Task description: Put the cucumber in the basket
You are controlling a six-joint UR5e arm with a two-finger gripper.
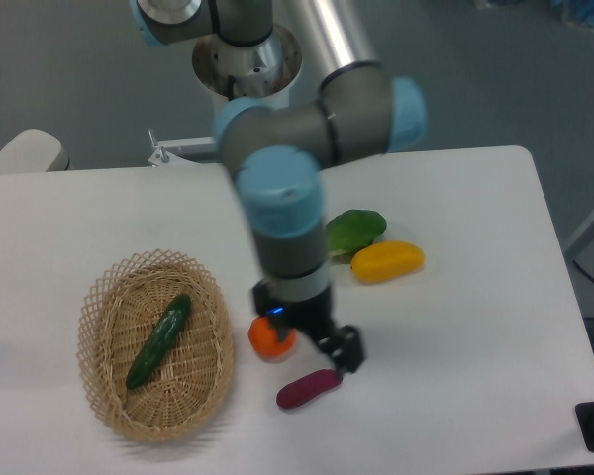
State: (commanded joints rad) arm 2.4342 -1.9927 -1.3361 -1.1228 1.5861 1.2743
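Note:
The dark green cucumber (159,340) lies diagonally inside the oval tan wicker basket (99,297) at the front left of the table. My gripper (315,344) hangs over the table to the right of the basket, well clear of the cucumber. It sits high above a small orange vegetable (268,340) and the purple vegetable (308,389). One black finger (347,349) juts out to the right, and the jaws look spread with nothing between them. The other finger shows at the left, over the orange vegetable.
A leafy green bok choy (355,231) and a yellow vegetable (387,261) lie behind the gripper at mid-table. The arm's base (246,54) stands at the back edge. The table's right edge runs down the right of the view.

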